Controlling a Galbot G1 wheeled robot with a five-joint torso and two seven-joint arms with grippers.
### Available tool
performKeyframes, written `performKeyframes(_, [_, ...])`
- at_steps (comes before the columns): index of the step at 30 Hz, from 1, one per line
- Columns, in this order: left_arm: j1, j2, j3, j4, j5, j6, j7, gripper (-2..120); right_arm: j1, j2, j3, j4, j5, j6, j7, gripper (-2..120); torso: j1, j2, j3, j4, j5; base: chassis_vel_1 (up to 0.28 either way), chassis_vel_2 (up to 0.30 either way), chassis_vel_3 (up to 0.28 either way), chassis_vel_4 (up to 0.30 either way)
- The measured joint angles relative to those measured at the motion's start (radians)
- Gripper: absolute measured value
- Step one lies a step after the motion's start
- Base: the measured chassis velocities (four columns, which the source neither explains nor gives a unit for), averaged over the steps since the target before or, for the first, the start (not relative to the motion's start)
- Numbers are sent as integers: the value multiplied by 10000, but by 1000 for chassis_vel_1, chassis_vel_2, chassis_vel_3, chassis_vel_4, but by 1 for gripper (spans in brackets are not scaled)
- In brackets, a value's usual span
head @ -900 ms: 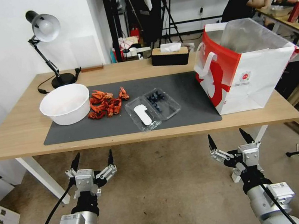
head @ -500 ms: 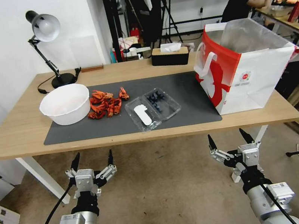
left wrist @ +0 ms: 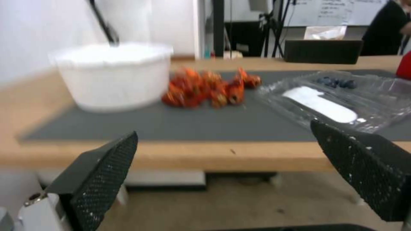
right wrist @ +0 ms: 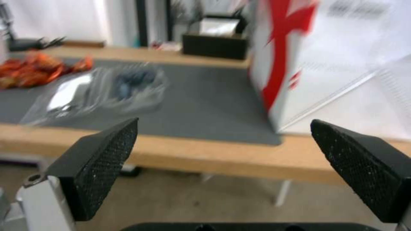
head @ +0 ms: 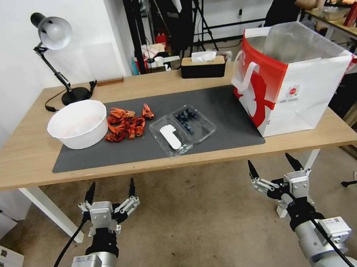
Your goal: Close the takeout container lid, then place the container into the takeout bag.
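1. Head view shows the takeout container (head: 182, 130) lying open on the dark mat (head: 223, 104) of the desk (head: 20, 158), near the front edge of the mat. The lid (head: 171, 138), with its long white label, is the half toward the robot's left and lies flat beside the half with the blueberries (head: 186, 119).
2. The takeout bag (head: 292, 84) stands upright at the right end of the desk, well apart from the container, with its mouth open upward.
3. The left claw (head: 110, 191) is held a little above the height of the desk top, in front of the desk, with its fingers spread wide and nothing between them. The right claw (head: 273, 164) is at the same height on the other side, also wide open and empty.
4. I judge that the closing step is not yet begun, because both claws are far from the container.
5. To do it well, I think one claw should come under the free edge of the lid and fold it over the hinge toward the blueberries, while the other claw keeps the berry half from sliding on the mat.
6. The plastic looks thin and light, so a gentle press along the rim is probably better than a hard one.
7. The red crayfish (head: 126, 123) and the white bowl (head: 77, 123) are just to the left of the lid, so the left claw should approach with care.
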Motion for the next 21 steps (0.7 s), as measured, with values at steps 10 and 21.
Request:
performKeyframes(10, [-170, 264, 827, 420, -1347, -435, -1117, 100, 1005, -990, 719, -51, 1944, -1518, -1593, 100, 0, 0, 0, 1, -8, 0, 0, 0, 0])
performKeyframes(21, [-114, 397, 523, 420, -1232, -757, -882, 100, 1629, -1659, 655, -441, 2773, -988, -1820, 100, 1, 0, 1, 1, -1, 0, 0, 0, 0])
